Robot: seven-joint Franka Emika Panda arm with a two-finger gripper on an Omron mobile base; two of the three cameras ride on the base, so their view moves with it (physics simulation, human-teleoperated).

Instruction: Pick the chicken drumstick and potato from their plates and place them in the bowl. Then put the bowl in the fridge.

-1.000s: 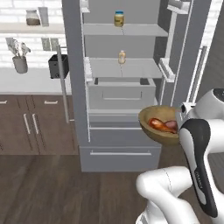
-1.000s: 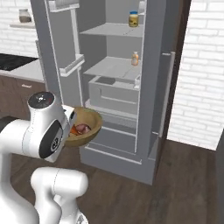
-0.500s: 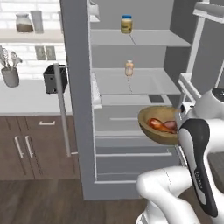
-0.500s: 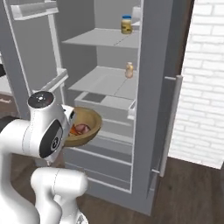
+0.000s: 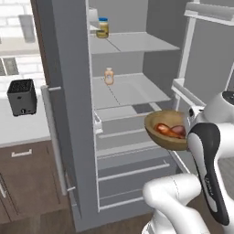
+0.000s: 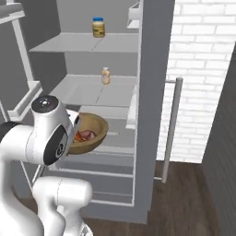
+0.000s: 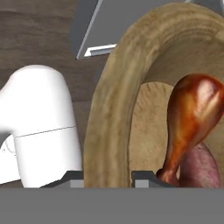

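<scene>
Open fridge, brick wall

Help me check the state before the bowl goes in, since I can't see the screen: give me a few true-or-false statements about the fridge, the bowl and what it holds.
1. The gripper is shut on the rim of the bowl. True.
2. The bowl holds nothing. False: the chicken drumstick and the potato lie in it.
3. The fridge stands open. True.
4. The bowl already rests on a fridge shelf. False: it is held in the air in front of the shelves.
5. A jar stands on the upper shelf. True.
</scene>
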